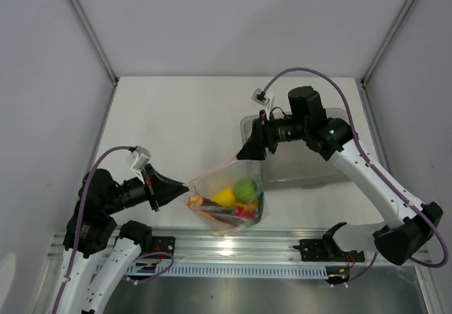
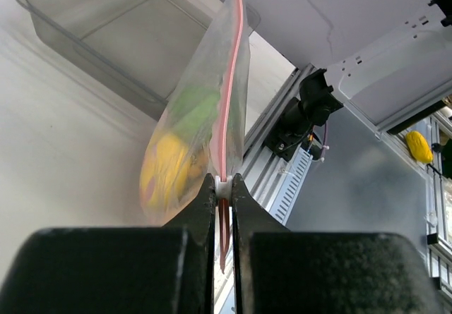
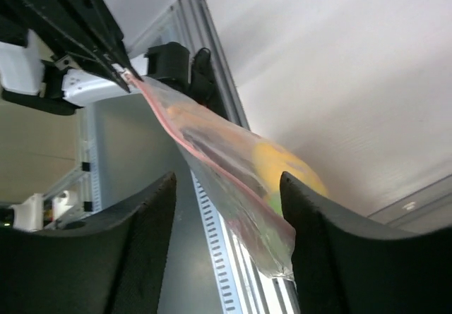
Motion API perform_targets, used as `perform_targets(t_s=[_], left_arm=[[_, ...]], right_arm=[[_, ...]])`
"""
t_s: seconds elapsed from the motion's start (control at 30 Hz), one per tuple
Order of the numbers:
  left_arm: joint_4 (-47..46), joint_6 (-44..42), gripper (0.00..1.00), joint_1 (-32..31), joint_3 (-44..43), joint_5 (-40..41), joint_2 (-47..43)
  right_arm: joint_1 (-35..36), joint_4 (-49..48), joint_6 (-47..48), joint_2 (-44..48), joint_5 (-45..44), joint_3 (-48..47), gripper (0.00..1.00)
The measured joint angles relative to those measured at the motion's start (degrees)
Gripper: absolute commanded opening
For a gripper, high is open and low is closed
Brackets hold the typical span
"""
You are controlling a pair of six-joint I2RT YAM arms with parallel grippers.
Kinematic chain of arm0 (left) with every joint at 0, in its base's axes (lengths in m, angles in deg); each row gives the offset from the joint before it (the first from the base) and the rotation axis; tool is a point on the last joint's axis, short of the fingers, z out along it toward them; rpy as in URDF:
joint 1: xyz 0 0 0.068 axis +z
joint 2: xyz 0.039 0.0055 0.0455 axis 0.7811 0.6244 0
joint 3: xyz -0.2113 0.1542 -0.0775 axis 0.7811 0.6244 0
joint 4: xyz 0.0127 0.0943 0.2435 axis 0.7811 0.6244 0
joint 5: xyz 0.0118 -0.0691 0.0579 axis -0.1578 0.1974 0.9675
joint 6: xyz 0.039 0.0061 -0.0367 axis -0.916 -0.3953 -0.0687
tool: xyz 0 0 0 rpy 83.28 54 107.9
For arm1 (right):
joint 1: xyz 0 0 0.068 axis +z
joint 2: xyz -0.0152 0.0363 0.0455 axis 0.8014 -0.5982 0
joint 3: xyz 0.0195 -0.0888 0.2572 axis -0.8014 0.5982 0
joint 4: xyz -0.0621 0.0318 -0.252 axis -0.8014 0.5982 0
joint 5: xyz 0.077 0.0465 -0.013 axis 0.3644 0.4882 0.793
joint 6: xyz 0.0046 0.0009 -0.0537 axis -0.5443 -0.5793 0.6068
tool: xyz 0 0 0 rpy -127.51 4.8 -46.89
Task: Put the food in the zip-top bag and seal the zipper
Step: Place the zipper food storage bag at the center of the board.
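Note:
The clear zip-top bag [image 1: 227, 202] hangs above the table's near edge with the food inside: a yellow fruit [image 1: 224, 197], a green round fruit [image 1: 245, 188] and a red chili [image 1: 244, 214]. The pinkish-red zipper [image 1: 215, 169] runs up to the right. My left gripper [image 1: 185, 185] is shut on the zipper's left end, which is pinched between its jaws in the left wrist view [image 2: 223, 183]. My right gripper [image 1: 251, 149] is at the zipper's other end. In the right wrist view it [image 3: 226, 180] stands wide open with the bag [image 3: 233, 159] between its fingers.
A grey translucent rigid bin [image 1: 304, 166] stands on the table behind the right gripper and shows in the left wrist view [image 2: 106, 32]. The aluminium rail [image 1: 233, 247] with the arm bases runs under the bag.

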Motion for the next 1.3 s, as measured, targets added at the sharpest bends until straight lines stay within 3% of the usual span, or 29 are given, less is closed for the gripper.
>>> perform_targets(t_s=[0.2,0.53,0.73,1.3], left_arm=[[0.3,-1.0,0.01,0.0,-1.0,-2.3,1.2],[0.3,-1.8,0.01,0.0,-1.4,-5.0,2.6],[0.7,-2.0,0.0,0.0,-2.0,-5.8,2.8],[0.7,-2.0,0.01,0.0,-2.1,-7.3,2.8]], right_arm=[[4.5,7.3,6.3,-3.8,-7.0,-12.5,0.77],[18.4,18.4,18.3,-16.4,-10.9,-32.2,0.7],[23.7,25.1,22.8,-23.9,-13.1,-37.6,0.69],[25.6,30.3,27.2,-30.0,-11.4,-43.2,0.65]])
